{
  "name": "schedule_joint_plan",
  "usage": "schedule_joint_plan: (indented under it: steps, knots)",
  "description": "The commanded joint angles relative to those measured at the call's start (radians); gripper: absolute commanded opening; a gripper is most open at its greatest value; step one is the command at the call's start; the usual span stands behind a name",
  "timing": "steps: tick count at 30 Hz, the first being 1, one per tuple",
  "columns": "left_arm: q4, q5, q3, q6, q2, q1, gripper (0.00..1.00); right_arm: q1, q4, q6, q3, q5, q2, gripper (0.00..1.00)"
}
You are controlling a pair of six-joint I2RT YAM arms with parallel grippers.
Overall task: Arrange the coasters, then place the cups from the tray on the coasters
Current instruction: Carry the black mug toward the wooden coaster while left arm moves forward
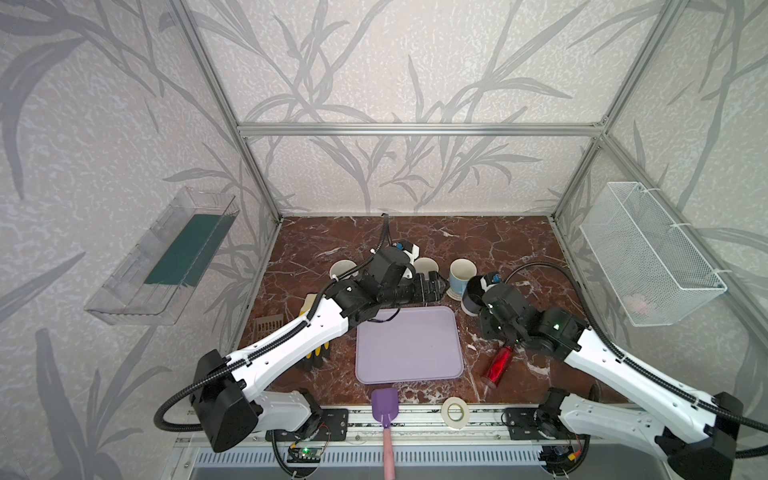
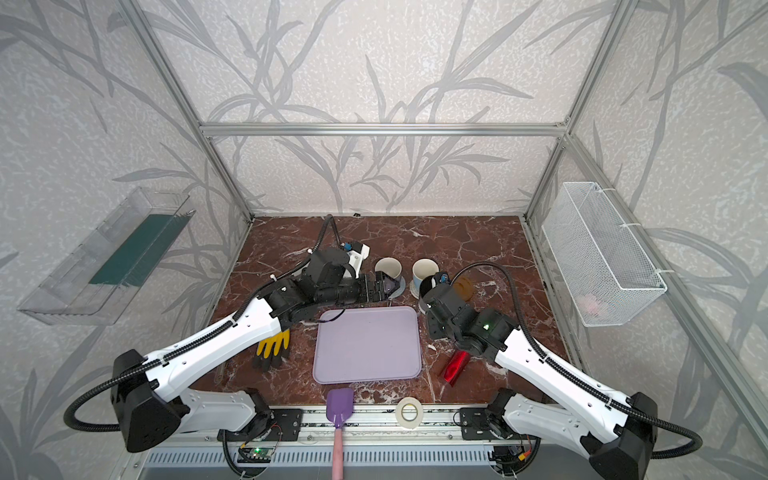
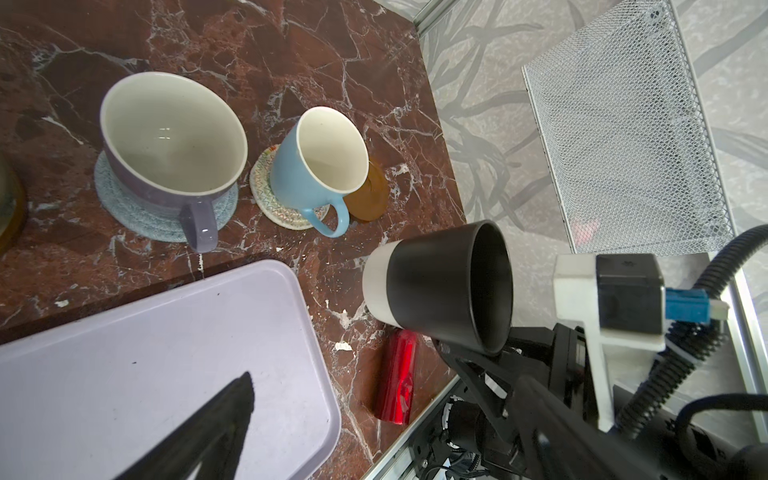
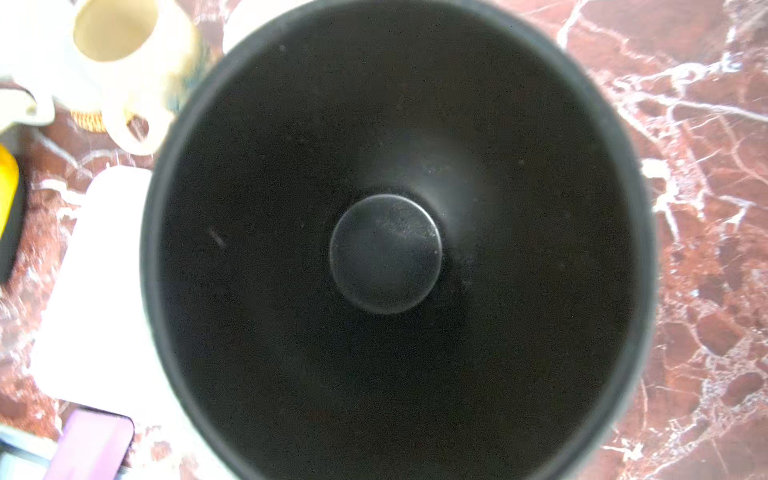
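The lilac tray (image 1: 409, 345) lies empty in the middle. Behind it, the lilac cup (image 3: 166, 141) stands on the grey-blue coaster (image 3: 124, 208) and the light blue cup (image 3: 320, 162) on the beige coaster (image 3: 266, 183). A bare amber coaster (image 3: 370, 195) lies right of them. My right gripper (image 1: 488, 307) is shut on the black cup (image 3: 440, 286), which hangs tilted above the table near that coaster; its fingers are hidden. The white cup (image 1: 343, 270) stands at the back left. The cream-yellow cup (image 4: 124, 50) sits on the orange rattan coaster (image 4: 87, 120). My left gripper (image 1: 434, 286) is open and holds nothing, in front of the lilac cup.
A red bottle (image 1: 498, 365) lies right of the tray. Yellow-and-black gloves (image 2: 272, 349) lie left of it, under my left arm. A purple spatula (image 1: 384, 405) and a white tape ring (image 1: 455, 411) sit at the front edge. A wire basket (image 1: 648, 257) hangs on the right wall.
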Motion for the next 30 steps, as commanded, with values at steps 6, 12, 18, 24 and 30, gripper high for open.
schedule_joint_plan:
  steps: [6,12,18,24,30]
  knots:
    - [0.026,0.059,0.124,0.056,0.092,0.017,0.99,-0.114,0.076,-0.089,0.117,-0.043,0.049,0.03]
    - [-0.002,0.063,0.237,0.077,0.184,0.020,0.99,-0.199,0.082,-0.102,0.154,-0.102,0.086,0.03]
    - [-0.037,0.060,0.290,0.096,0.254,0.020,0.99,-0.267,0.077,-0.133,0.187,-0.121,0.110,0.03]
    - [-0.066,0.086,0.387,0.124,0.338,0.020,0.99,-0.350,0.111,-0.158,0.186,-0.173,0.149,0.03]
    - [-0.063,0.114,0.476,0.128,0.434,0.020,0.99,-0.420,0.120,-0.197,0.183,-0.206,0.213,0.02]
